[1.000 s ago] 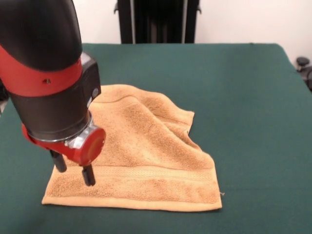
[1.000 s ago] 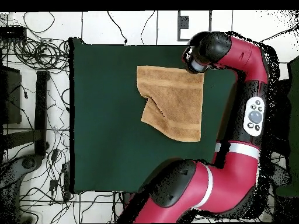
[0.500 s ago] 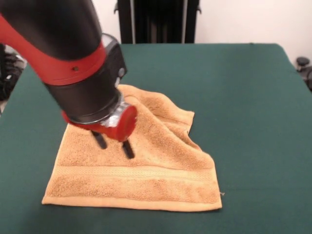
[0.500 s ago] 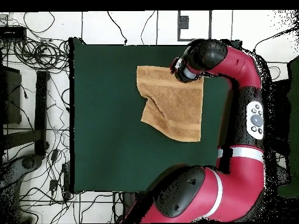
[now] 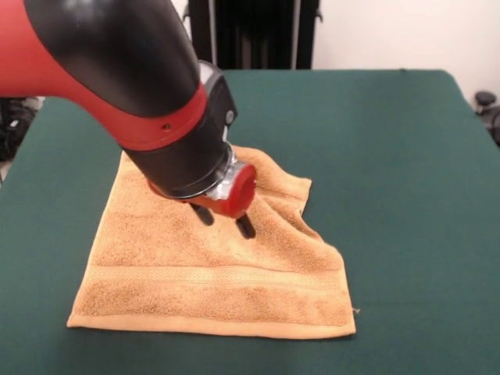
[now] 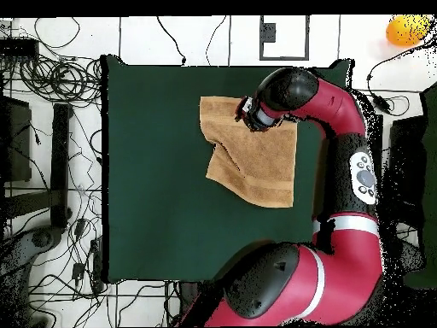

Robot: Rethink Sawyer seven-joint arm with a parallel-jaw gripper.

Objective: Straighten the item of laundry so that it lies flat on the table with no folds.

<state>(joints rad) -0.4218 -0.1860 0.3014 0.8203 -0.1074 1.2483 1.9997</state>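
The item of laundry, a tan-orange terry towel, lies on the green table. Its left and near parts are flat, with a woven band along the near edge. A raised fold runs down its right side, and the far right corner is doubled over. My gripper hovers just above the towel's middle, beside the fold, open and holding nothing. From overhead, the gripper hovers over the towel near its top edge.
A black stand rises behind the table's far edge. Tangled cables cover the floor left of the table in the overhead view. An orange round object lies off the table at the top right.
The gripper has travelled from the towel's near left corner rightward and farther back to above its middle, beside the fold. The towel's shape has not changed.
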